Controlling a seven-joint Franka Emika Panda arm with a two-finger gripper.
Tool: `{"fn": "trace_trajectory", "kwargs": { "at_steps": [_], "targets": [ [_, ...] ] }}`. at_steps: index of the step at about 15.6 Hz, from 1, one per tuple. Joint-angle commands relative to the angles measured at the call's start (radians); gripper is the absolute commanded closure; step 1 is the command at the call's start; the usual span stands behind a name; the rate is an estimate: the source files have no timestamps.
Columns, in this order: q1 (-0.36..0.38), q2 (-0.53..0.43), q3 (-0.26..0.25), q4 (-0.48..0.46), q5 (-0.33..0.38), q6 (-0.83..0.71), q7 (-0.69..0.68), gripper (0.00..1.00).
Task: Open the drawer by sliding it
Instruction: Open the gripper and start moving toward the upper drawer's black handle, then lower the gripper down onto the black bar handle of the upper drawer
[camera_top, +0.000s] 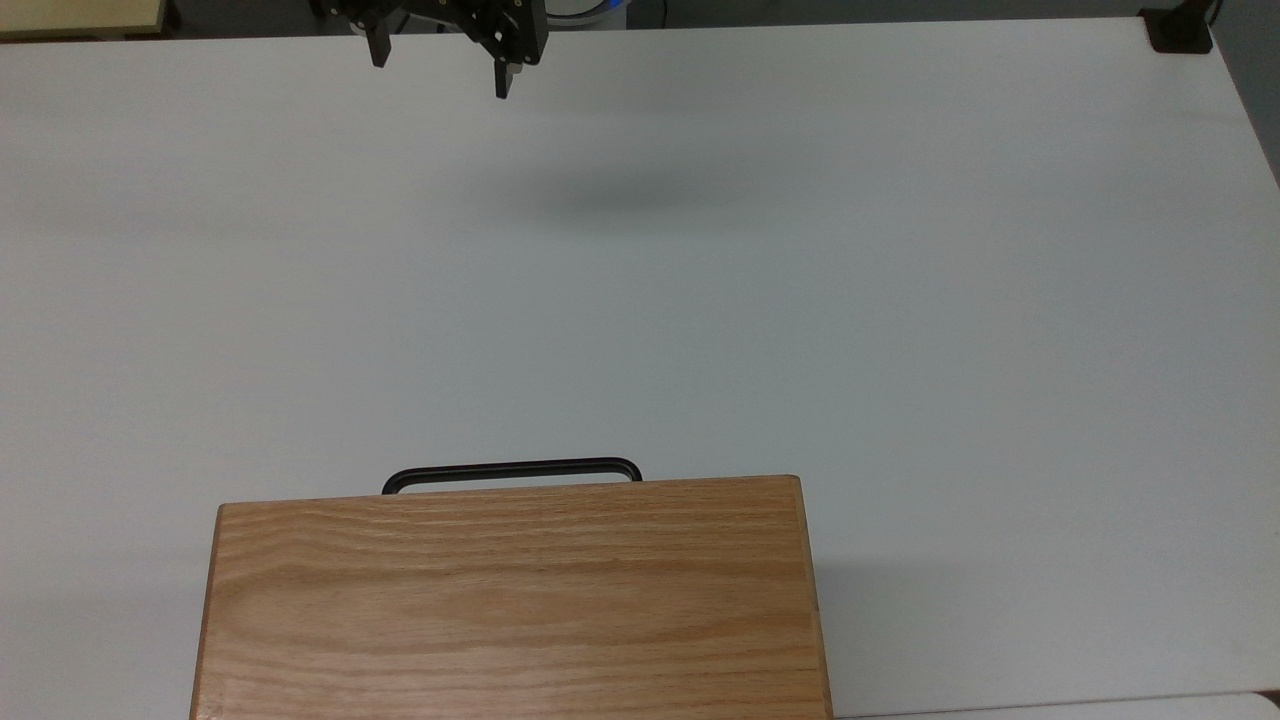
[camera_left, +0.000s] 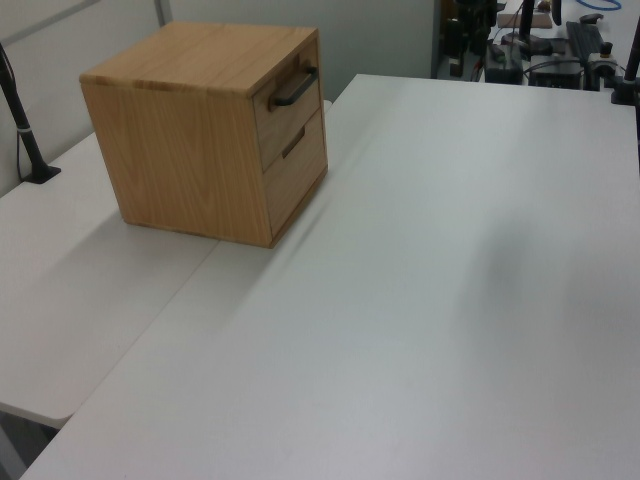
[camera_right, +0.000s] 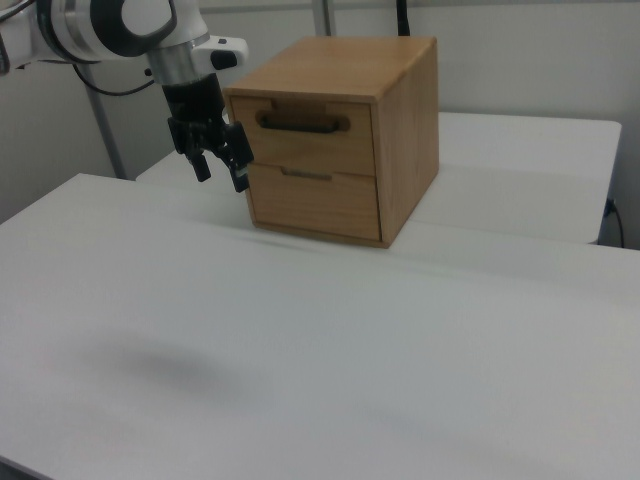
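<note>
Hanging claw (camera_right: 221, 173) spread, drawer (camera_right: 312, 125) closed.

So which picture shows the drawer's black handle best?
The right view: the handle faces the camera, running across the shut top drawer. The top view shows it from above, poking past the cabinet. The left view shows it side-on.

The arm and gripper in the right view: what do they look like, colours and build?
The arm is glossy white with rounded segments, a dark grey joint ring and a silvery cylindrical wrist section. Below it sits the gripper, all black, with a boxy body and two short, blocky black fingers. In the top view the gripper also reads matte black, with small pale screw heads on its body.
</note>
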Motion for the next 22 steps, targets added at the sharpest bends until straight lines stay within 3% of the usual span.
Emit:
{"fn": "trace_trajectory", "kwargs": {
  "at_steps": [1,12,14,17,22],
  "targets": [
    [-0.010,0.004,0.009,-0.012,0.013,0.002,-0.020,0.00],
    [-0.010,0.036,0.009,-0.004,0.040,0.031,-0.014,0.00],
    [-0.012,0.065,0.000,0.000,0.122,0.109,0.014,0.00],
    [-0.030,0.097,-0.017,0.003,0.319,0.249,0.141,0.03],
    [-0.025,0.175,-0.017,0.017,0.436,0.586,0.472,0.04]
  ]
}}
